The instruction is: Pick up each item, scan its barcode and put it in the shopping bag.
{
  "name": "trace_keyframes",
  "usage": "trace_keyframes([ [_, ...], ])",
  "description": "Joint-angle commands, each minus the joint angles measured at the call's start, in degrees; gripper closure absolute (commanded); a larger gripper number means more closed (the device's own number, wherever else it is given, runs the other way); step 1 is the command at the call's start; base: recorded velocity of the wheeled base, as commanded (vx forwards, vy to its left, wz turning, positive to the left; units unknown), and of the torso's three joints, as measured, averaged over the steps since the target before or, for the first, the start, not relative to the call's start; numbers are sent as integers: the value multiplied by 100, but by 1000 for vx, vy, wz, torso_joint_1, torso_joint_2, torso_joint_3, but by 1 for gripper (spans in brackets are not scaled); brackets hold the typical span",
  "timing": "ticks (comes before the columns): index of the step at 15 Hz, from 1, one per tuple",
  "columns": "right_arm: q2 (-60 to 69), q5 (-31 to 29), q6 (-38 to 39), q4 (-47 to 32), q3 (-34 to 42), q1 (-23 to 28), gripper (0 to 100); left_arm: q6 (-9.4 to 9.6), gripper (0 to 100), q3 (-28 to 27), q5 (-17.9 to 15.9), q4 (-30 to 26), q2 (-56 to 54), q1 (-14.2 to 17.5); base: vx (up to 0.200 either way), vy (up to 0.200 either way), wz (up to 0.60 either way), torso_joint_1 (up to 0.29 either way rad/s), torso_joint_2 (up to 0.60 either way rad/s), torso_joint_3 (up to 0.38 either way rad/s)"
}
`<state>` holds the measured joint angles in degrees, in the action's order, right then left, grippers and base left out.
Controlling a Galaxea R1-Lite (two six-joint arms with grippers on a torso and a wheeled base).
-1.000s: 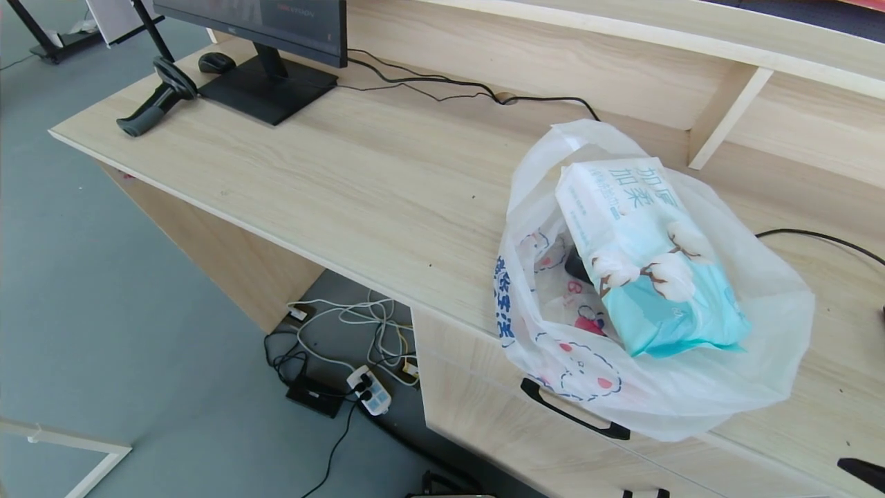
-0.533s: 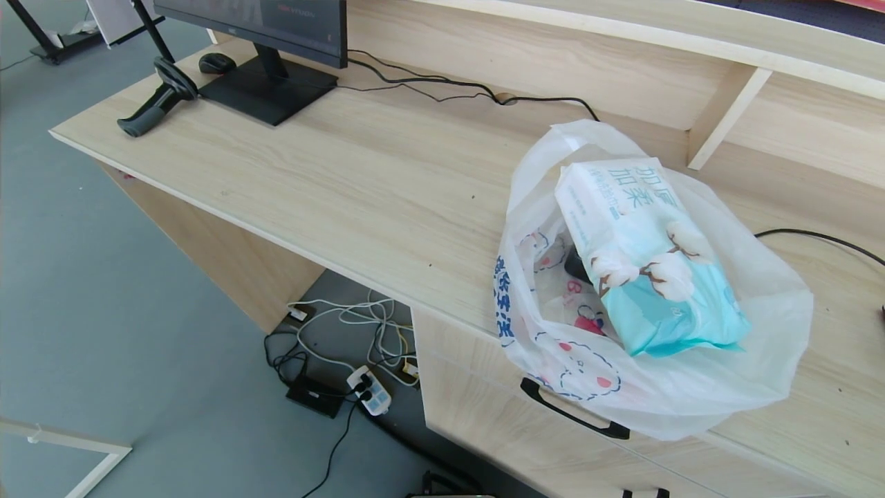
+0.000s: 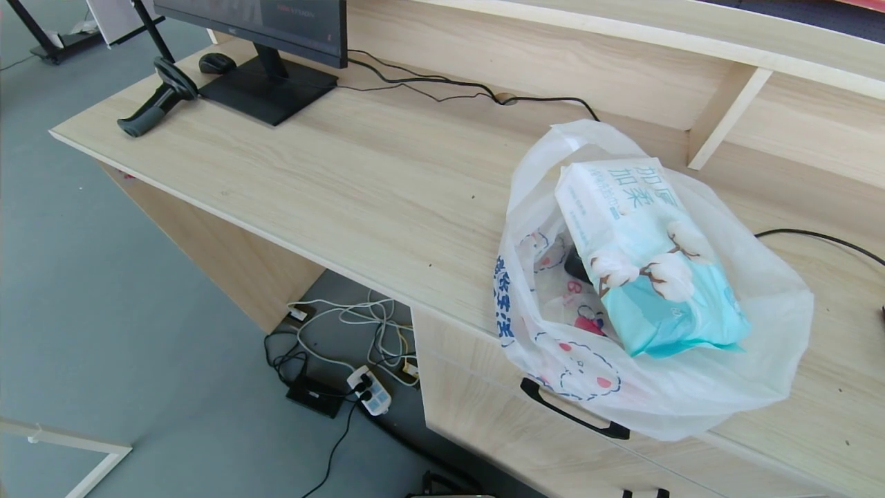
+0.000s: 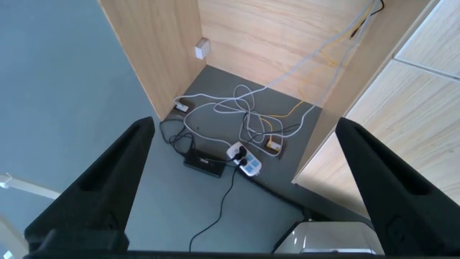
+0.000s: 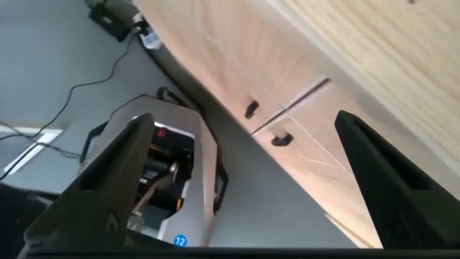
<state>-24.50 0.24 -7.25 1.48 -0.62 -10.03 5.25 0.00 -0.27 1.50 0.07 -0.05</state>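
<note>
**Head view.** The shopping bag [image 3: 691,394] lies on the wooden desk [image 3: 346,187], its lower side hanging just over the front edge above a drawer handle [image 3: 574,411]. The tissue pack [image 3: 650,256] rests inside it, tilted, with its upper end out of the mouth. A dark tip seen at the lower right corner 1 s ago has been gone for the last 0.5 s, while bag and pack are unmoved. This probably means the right arm has drawn back after a drop, so this item's step looks finished. The scanner [image 3: 155,100] lies well apart at the far left, beside the monitor [image 3: 269,21] and mouse [image 3: 216,62]. The pack blocks much of the bag's mouth for any further item.

**Left wrist view.** The left gripper [image 4: 244,122] hangs over floor cables and a power strip [image 4: 244,160], its 2 fingers spread wide and holding nothing.

**Right wrist view.** The right gripper [image 5: 244,119] faces the drawer fronts [image 5: 302,93], also spread wide and holding nothing.
</note>
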Motion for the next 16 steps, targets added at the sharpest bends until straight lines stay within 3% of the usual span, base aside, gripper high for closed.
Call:
trace_keyframes([
  [1,728,2,-118,-7,1,1337,0,-7,0,0,0,-1,1,-4,0,0,0,0,0,0],
  [3,974,248,66,-42,-17,1821,0,2,0,0,0,-1,1,-4,0,0,0,0,0,0],
  [4,1457,714,136,-51,-17,1786,0,11,0,0,0,-1,1,-4,0,0,0,0,0,0],
  [5,1721,749,154,-51,-17,1566,0,11,0,0,0,-1,1,-4,0,0,0,0,0,0],
  [8,1932,213,383,2,1,1399,0,11,0,0,0,-1,1,-4,0,0,0,0,0,0],
  [12,1932,213,444,37,9,1425,0,11,0,0,0,-1,1,-4,0,0,0,0,0,0],
  [14,1932,204,1033,169,53,1425,0,2,0,0,0,-1,1,-4,0,0,0,0,0,0],
  [16,1932,187,822,169,53,1425,0,2,0,0,0,-1,1,-4,0,0,0,0,0,0],
])
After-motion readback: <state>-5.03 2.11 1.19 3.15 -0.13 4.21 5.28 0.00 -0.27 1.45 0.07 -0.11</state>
